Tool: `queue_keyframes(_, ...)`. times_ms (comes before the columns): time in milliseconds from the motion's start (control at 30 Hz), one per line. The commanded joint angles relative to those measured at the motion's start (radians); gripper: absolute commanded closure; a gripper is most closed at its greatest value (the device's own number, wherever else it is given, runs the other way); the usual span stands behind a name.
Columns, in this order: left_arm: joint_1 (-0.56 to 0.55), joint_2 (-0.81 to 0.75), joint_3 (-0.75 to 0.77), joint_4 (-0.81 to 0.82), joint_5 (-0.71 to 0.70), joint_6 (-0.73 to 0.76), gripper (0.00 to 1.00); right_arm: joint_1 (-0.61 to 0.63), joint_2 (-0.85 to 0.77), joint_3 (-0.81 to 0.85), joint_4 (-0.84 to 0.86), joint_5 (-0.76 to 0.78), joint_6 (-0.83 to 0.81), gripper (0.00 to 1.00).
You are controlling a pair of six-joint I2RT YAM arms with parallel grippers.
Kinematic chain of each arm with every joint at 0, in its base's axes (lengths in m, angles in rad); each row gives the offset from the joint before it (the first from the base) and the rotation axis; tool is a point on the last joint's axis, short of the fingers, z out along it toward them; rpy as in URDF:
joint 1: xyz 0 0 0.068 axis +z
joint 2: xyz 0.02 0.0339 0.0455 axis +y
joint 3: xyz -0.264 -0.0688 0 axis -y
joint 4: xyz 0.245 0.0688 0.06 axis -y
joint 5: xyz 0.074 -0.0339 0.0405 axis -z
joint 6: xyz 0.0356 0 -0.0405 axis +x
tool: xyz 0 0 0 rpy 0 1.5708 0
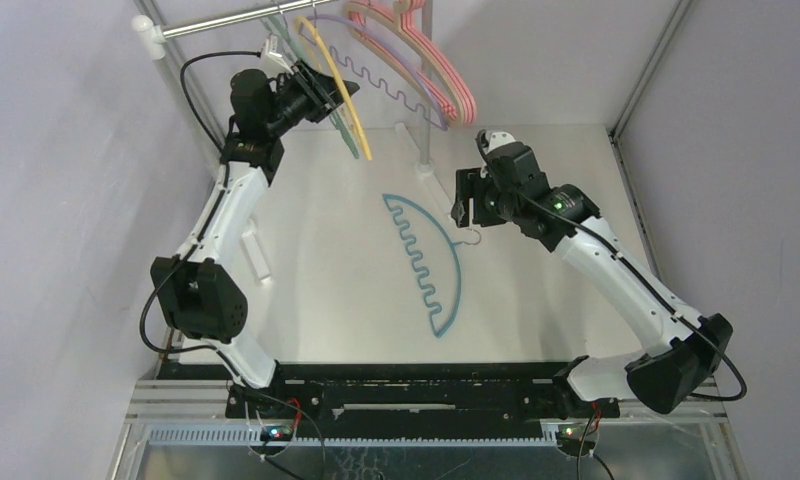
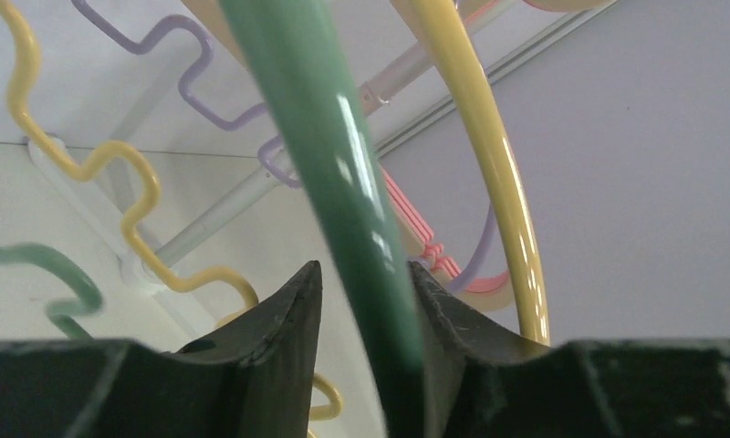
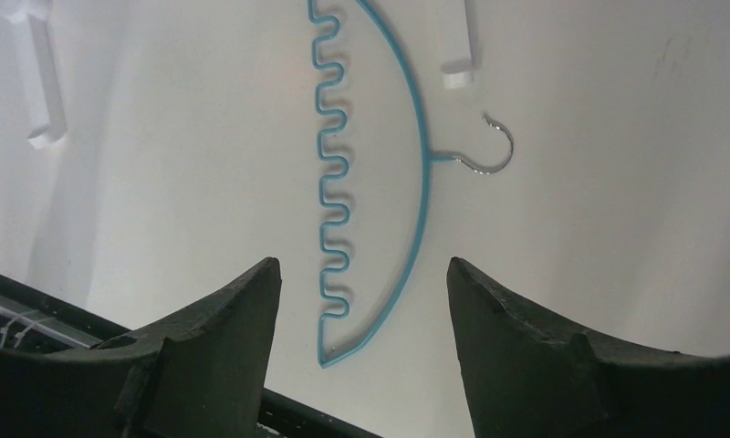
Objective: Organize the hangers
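Across the white table, one teal hanger is seen lying flat near the middle, its wavy bar turned toward the left arm. Along the far edge a silver rail is mounted, and the green hanger, yellow hanger, lavender hanger and pink and tan hangers are hung from it. Their hooks are cut off by the top of the overhead view.

The left gripper is raised to the rail. Its fingers are parted around the green bar, which lies against one finger while a thin gap is left at the other. This close, the bar is blurred.

The right gripper is held above the table with its fingers spread wide and nothing between them. The teal hanger's metal hook is seen beyond them.
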Motion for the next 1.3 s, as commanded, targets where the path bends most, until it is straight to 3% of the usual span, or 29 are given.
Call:
queue_keyframes(0,0.004,-0.050,0.021,-0.005,0.050,0.032,0.53,-0.023,0.041,-0.023,0.008,-0.025,-0.021,0.25)
queue_keyframes(67,0.005,-0.085,0.003,-0.017,0.051,0.051,0.46,-0.030,0.073,-0.027,0.005,-0.038,-0.023,0.25)
queue_keyframes(133,0.005,-0.128,-0.017,-0.035,0.052,0.075,0.27,-0.032,0.103,-0.036,0.008,-0.053,-0.023,0.25)
queue_keyframes(267,0.007,-0.216,-0.053,-0.113,0.051,0.142,0.01,-0.032,0.154,-0.091,0.057,-0.087,-0.021,0.25)
queue_keyframes(733,0.016,-0.348,-0.191,-0.160,0.060,0.214,0.01,-0.059,0.394,-0.139,0.162,-0.128,-0.037,0.32)
queue_keyframes(1267,0.019,-0.234,-0.111,-0.020,0.067,0.123,0.01,-0.075,0.314,-0.201,0.158,-0.132,-0.029,0.33)
